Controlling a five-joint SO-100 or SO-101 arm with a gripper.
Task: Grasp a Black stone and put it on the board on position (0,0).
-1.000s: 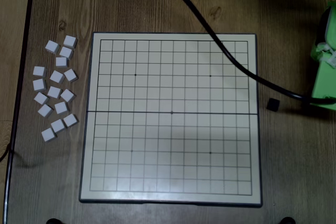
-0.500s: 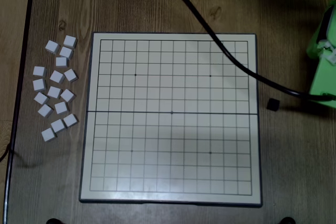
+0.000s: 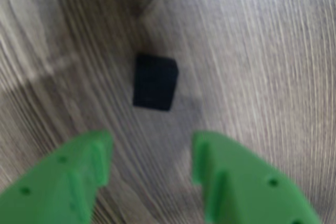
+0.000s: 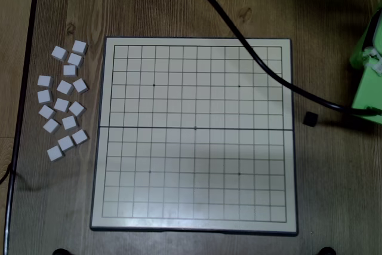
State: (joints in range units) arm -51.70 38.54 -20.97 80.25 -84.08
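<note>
— How many white cubes (image 4: pixel 64 87) lie left of the board (image 4: pixel 107 147)?
— Sixteen, by my count.
— And black ones?
— One Black stone (image 4: pixel 309 119), just off the board's right edge. One board, with five dots (image 4: pixel 154 85).

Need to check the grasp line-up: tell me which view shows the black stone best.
The wrist view: the Black stone fills the frame's middle, lying on the wood just ahead of the open gripper. The overhead view shows it only as a tiny dark square right of the board.
</note>
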